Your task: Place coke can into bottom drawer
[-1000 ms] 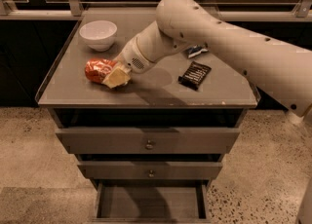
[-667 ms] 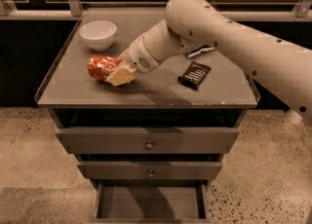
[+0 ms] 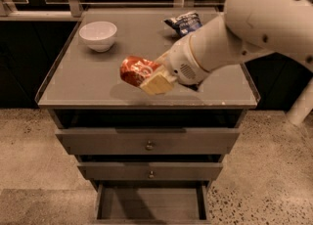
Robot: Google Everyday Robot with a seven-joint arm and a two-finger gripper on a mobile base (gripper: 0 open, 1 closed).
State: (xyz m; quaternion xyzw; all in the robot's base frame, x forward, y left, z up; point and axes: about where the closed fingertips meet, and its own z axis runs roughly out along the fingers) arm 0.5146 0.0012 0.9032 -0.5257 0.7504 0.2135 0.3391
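Coke can (image 3: pixel 135 70), red and dented, clamped sideways in the gripper (image 3: pixel 149 78) at centre frame, over the cabinet top (image 3: pixel 83 84); pickup seemingly done, lowering into the open bottom drawer (image 3: pixel 146 205) at bottom centre yet to do; no lettering legible on can or blue chip bag (image 3: pixel 185 22).

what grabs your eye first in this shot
The big white arm stretches in from the right, its gripper holding the red can just above the cabinet top, near the front edge. Below, the bottom drawer stands open.
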